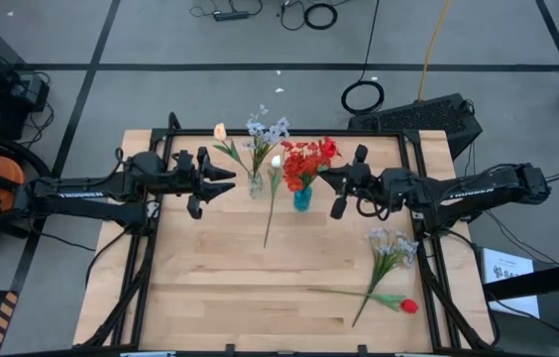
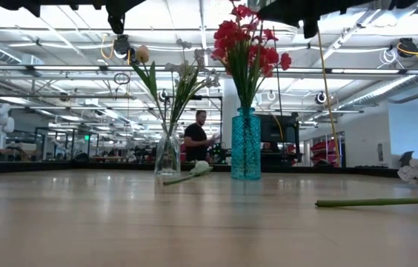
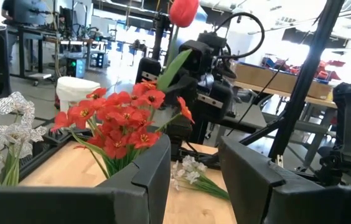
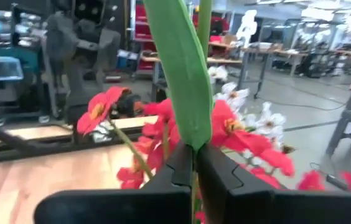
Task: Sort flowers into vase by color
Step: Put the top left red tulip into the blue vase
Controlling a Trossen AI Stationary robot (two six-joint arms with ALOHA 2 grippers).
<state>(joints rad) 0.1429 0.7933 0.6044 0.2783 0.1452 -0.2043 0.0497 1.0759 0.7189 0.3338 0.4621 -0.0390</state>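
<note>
Red bud's (image 3: 183,11) stem upright in right tool (image 4: 194,163).

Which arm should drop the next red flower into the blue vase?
Right. Its claw is shut on a red tulip stem, just beside the blue vase. The left claw is open and empty by the clear vase.

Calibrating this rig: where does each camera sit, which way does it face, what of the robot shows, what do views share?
High view: above the table, straight down; both arms, left hand and right hand.
Low view: tabletop height, level past the clear vase and teal vase; arm parts at top.
Left wrist view: on the left arm, facing the red blossoms; own open fingers.
Right wrist view: on the right arm, facing them too; own fingers shut on a red tulip.
Shared: both wrist views show those blossoms.
</note>
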